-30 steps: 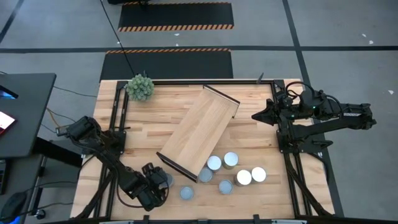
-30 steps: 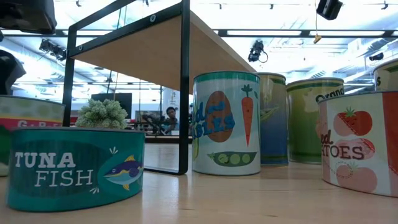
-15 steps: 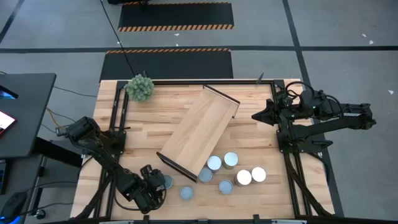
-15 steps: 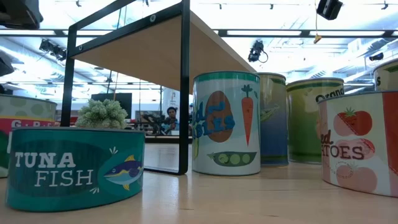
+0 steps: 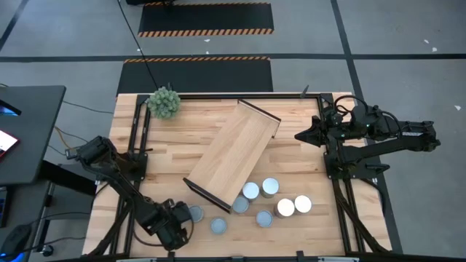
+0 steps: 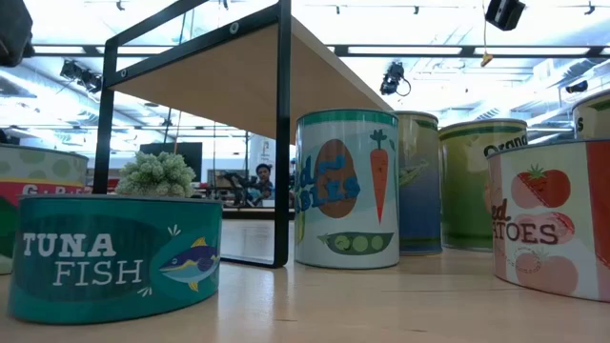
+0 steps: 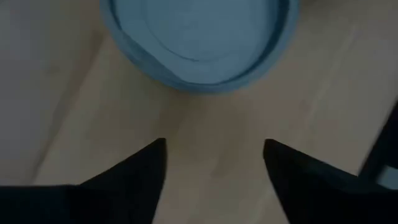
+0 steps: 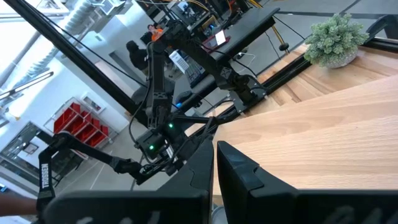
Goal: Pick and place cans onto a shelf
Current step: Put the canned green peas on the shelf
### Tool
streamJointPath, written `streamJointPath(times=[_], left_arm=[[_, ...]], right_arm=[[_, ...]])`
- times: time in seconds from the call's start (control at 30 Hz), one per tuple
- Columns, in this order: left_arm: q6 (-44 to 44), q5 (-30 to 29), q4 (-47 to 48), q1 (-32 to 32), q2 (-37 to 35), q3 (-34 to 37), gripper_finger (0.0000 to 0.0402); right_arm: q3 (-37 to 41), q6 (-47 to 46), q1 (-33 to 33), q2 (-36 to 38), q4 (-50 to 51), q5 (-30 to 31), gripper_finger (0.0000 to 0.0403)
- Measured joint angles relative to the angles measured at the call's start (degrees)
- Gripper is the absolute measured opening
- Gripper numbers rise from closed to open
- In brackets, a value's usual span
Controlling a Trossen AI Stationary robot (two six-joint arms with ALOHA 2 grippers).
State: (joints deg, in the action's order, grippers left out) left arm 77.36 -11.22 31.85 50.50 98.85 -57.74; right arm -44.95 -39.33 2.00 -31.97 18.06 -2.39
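High view, my left jaws (image 5: 177, 224): low over the near-left part of the bench (image 5: 291, 120), just beside the leftmost can (image 5: 195, 213); from up here I cannot tell how far apart they stand.
High view, my right jaws (image 5: 300, 135): held off at the far-right side of the bench, well apart from every can.
High view, shelf (image 5: 233, 151): lying slantwise across the middle of the bench, one dark end toward the back right, the other toward the cans.
High view, cans: eight near the front edge; another can (image 5: 218, 225) lies just beside the leftmost, the remaining six cluster (image 5: 271, 198) by the shelf's near end.
Low view, cans: a squat tuna can (image 6: 114, 255) nearest on the left, a taller vegetable can (image 6: 347, 189) in the middle, a tomato can (image 6: 553, 217) at the right; all stand upright on the bench.
Low view, shelf (image 6: 229, 81): its underside and dark frame rise above the cans.
Left wrist view, my jaws (image 7: 211, 165): spread wide, empty, bare wood between the tips, the blue-grey can top (image 7: 199, 37) just ahead.
Right wrist view, my jaws (image 8: 214, 163): pressed together, holding nothing.
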Motion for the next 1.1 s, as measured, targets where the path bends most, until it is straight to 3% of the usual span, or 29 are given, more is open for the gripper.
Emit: streamJointPath(times=[0.13,0.3,0.5,0.8,0.97,1.1], left_arm=[[-0.04,1.41,-0.41,0.2,0.0,-0.5,0.0346],[-0.02,2.63,-0.44,-0.23,0.0,-0.58,0.0389],[-1.54,-0.2,1.21,-1.49,-0.02,-3.54,0.0391],[-1.77,-9.22,16.24,1.98,-0.02,-9.48,0.039],[-6.38,-18.41,14.78,2.41,-0.04,-12.05,0.0389],[-9.08,-20.1,14.58,-0.09,-0.04,-12.1,0.0389]], right_arm=[[0.0,0.04,0.02,-0.12,-0.02,0.0,0.0027],[0.0,0.04,0.02,-0.5,0.0,-0.02,0.0027],[0.0,-0.1,0.02,-0.74,-0.05,-0.01,0.0027],[0.0,-0.13,0.0,-0.76,-0.42,-0.02,0.0027],[0.0,0.08,0.02,-0.76,-0.42,0.0,0.0027],[0.0,0.33,0.01,-0.76,-0.42,0.33,0.0027]])
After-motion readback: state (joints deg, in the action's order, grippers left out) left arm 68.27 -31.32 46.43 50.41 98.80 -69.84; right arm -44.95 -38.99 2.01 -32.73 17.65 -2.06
